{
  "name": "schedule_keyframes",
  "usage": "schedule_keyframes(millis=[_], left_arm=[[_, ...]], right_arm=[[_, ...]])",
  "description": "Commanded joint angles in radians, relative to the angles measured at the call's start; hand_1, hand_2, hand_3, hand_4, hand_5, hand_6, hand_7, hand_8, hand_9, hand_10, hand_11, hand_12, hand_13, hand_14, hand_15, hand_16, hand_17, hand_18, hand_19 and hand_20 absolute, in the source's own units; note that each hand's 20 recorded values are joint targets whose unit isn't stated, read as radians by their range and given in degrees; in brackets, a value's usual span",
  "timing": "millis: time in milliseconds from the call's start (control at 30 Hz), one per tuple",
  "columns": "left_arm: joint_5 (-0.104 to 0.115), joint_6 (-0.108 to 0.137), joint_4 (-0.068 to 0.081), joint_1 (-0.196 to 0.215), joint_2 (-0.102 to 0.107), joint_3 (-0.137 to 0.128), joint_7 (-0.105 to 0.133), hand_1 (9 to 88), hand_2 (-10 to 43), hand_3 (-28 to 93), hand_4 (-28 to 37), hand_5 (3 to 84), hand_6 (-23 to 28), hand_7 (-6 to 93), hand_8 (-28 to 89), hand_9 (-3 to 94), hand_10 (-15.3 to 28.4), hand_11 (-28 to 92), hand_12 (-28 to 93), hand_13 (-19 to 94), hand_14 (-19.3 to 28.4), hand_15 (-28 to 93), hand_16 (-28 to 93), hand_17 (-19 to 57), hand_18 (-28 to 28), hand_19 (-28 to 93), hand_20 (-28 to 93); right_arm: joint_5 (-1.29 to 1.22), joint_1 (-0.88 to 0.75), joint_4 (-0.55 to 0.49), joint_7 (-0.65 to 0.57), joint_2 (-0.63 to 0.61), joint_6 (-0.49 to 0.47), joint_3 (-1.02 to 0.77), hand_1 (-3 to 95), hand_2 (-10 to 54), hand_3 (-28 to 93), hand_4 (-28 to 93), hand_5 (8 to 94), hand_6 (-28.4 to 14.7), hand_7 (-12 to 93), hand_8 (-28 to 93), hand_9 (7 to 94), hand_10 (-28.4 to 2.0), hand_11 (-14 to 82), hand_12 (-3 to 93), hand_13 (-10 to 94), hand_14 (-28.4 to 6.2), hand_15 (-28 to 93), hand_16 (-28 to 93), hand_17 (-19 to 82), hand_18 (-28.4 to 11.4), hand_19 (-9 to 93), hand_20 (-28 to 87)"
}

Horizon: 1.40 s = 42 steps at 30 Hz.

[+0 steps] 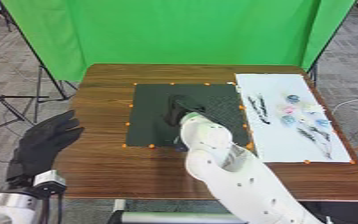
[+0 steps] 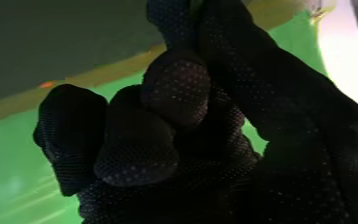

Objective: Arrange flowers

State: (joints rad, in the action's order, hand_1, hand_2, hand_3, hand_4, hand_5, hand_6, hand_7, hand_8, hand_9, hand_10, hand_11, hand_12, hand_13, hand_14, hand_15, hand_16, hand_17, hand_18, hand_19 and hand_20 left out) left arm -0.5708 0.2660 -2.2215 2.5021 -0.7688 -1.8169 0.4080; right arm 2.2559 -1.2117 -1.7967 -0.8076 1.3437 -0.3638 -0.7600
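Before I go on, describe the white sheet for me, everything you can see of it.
The white sheet is a broad rectangle with straight edges, lying flat on the right side of the brown table, beside the dark mat. Small orange bits dot its edges. On it lie dark, slender strands towards the mat, small blue, pink and whitish flowers further right, and a spray of dark stems nearer the robot. I can't tell whether it is paper or board.
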Motion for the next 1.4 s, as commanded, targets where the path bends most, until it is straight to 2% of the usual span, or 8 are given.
schedule_keyframes(millis=[33, 167, 367, 533, 600, 767, 1000, 1400], left_arm=[[-0.030, -0.034, 0.030, -0.141, -0.007, 0.084, -0.061, 26.2, 3.9, 81, -22.2, 40.8, 10.7, 17.2, -10, 35.5, 20.4, 30, 9, 22, 26.4, 59, -13, -10.0, 21.5, 59, 6], [-0.040, -0.048, 0.041, -0.190, -0.002, 0.101, -0.080, 26.1, 3.9, 82, -22.2, 40.8, 10.8, 17.3, -10, 35.5, 20.3, 30, 9, 22, 26.5, 59, -13, -10.0, 21.6, 58, 6], [-0.050, -0.061, 0.042, -0.199, -0.014, 0.098, -0.096, 26.1, 3.9, 82, -22.0, 40.8, 10.8, 17.1, -10, 35.6, 20.3, 30, 9, 22, 26.5, 59, -13, -10.0, 21.6, 58, 6], [-0.045, -0.058, 0.044, -0.197, -0.006, 0.108, -0.078, 26.2, 3.8, 82, -21.9, 40.8, 10.8, 17.2, -10, 35.6, 20.4, 30, 9, 22, 26.4, 59, -13, -10.0, 21.5, 58, 6], [-0.051, -0.058, 0.047, -0.221, -0.014, 0.114, -0.094, 26.3, 3.9, 82, -21.9, 40.8, 10.8, 17.1, -10, 35.5, 20.4, 30, 9, 22, 26.5, 59, -13, -10.0, 21.5, 58, 6], [-0.049, -0.054, 0.047, -0.225, -0.008, 0.120, -0.085, 26.3, 3.8, 82, -21.8, 40.9, 10.8, 17.1, -10, 35.5, 20.3, 30, 9, 22, 26.4, 59, -13, -10.0, 21.5, 58, 6], [-0.058, -0.067, 0.056, -0.253, -0.015, 0.130, -0.104, 26.3, 3.8, 82, -21.7, 40.9, 10.8, 17.0, -10, 35.5, 20.3, 30, 9, 22, 26.5, 59, -13, -10.0, 21.5, 58, 6], [-0.066, -0.080, 0.060, -0.261, -0.024, 0.131, -0.123, 26.4, 3.9, 82, -21.5, 40.9, 10.8, 17.0, -10, 35.5, 20.3, 30, 9, 22, 26.4, 59, -13, -10.0, 21.5, 58, 6]], right_arm=[[-0.018, 0.005, 0.098, -0.042, 0.105, -0.018, 0.033, 51.8, -9.5, 76, -22, 87.5, -4.7, 27, 25, 84.5, -13.4, 61.5, 30.3, 84, -9.0, 78, 28, 65, -18.3, 93, 55], [-0.031, 0.019, 0.136, -0.078, 0.106, 0.000, 0.047, 51.8, -9.5, 75, -22, 87.7, -4.7, 27, 25, 84.6, -13.3, 61.4, 30.2, 84, -8.8, 78, 28, 65, -18.3, 93, 55], [-0.094, 0.009, 0.153, -0.144, 0.135, -0.001, 0.017, 51.5, -9.5, 75, -22, 87.6, -4.6, 27, 25, 84.6, -13.2, 61.3, 30.2, 84, -8.8, 78, 28, 65, -18.3, 93, 55], [-0.096, 0.000, 0.153, -0.140, 0.139, 0.004, 0.018, 49.3, -9.5, 74, -23, 87.9, -4.4, 26, 22, 84.3, -13.1, 60.8, 30.2, 84, -8.8, 77, 28, 65, -18.3, 93, 54], [-0.104, 0.000, 0.155, -0.141, 0.148, -0.002, 0.009, 47.4, -9.5, 74, -23, 87.9, -4.3, 26, 20, 84.2, -13.2, 60.7, 30.3, 84, -8.9, 77, 28, 65, -18.3, 93, 54], [-0.108, 0.001, 0.157, -0.135, 0.155, 0.009, 0.016, 43.7, -9.5, 75, -24, 87.3, -3.9, 26, 17, 83.9, -13.4, 60.1, 30.3, 83, -8.9, 77, 28, 65, -18.2, 93, 53], [-0.114, 0.011, 0.175, -0.153, 0.161, 0.026, 0.009, 41.2, -8.9, 75, -24, 87.0, -3.8, 27, 13, 83.7, -13.6, 59.7, 30.2, 83, -9.0, 76, 27, 65, -18.1, 93, 52], [-0.137, 0.029, 0.170, -0.168, 0.151, 0.085, 0.024, 36.7, -6.4, 75, -23, 86.7, -3.6, 30, -7, 83.2, -14.0, 59.4, 30.2, 83, -9.3, 76, 27, 65, -18.1, 93, 51]])
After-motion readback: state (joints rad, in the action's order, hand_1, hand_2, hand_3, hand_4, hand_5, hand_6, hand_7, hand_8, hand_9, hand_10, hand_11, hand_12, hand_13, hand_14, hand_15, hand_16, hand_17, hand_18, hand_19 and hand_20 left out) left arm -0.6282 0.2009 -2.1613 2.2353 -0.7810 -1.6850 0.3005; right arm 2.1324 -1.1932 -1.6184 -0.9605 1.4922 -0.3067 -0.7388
